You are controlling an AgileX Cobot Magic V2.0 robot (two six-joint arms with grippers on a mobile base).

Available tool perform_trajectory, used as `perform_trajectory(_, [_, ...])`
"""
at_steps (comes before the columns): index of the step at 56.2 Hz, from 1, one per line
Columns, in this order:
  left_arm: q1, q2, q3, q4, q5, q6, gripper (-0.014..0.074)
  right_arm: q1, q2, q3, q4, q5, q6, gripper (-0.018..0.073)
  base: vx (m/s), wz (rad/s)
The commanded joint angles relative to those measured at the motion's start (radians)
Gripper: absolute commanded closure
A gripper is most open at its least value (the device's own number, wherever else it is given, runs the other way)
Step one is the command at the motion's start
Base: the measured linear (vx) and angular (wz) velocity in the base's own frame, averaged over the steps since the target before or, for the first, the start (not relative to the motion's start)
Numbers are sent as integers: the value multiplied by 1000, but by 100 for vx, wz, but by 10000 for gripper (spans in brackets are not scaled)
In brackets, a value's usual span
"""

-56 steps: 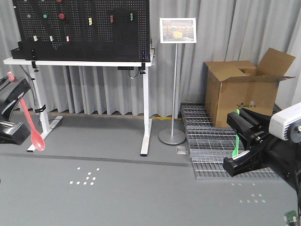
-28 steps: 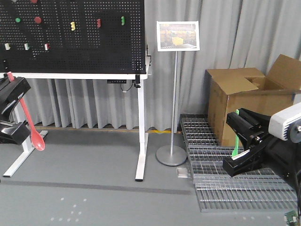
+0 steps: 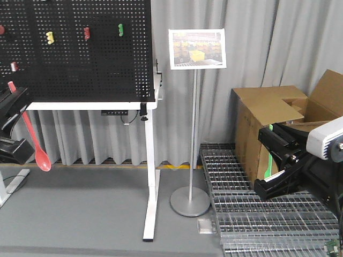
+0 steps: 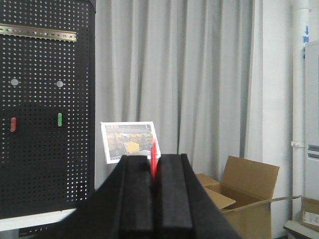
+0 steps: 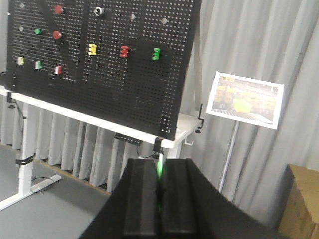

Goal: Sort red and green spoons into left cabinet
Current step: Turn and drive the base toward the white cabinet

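I get flat, even indoor light on the front view. Shadows are faint and soft, gathering under the white table [image 3: 149, 160] and in the folds of the curtain [image 3: 257, 53]. That picture is slightly soft overall, though the pegboard [image 3: 80, 53] holes read clearly. On the left wrist view the wall [image 4: 284, 99] at right washes out near white. The left gripper [image 4: 155, 164] is a dark, blurred mass close to the lens, and the red spoon [image 4: 154, 149] is a soft streak. On the right wrist view the green spoon [image 5: 159, 169] glows overexposed against the unfocused black bulk of the right gripper [image 5: 159, 162].
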Motion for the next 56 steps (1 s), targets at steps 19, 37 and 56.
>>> perform_trajectory(19, [-5, -17, -31, -20, -65, 1, 603, -2, -23, -27, 6, -76, 1, 568, 47, -6])
perform_trajectory(37, [-5, -17, -31, -20, -65, 1, 603, -2, -23, -27, 6, -76, 1, 568, 40, -20])
perform_trajectory(56, [-5, -17, -31, -20, -65, 1, 603, -2, -23, -27, 6, -76, 1, 568, 31, -48])
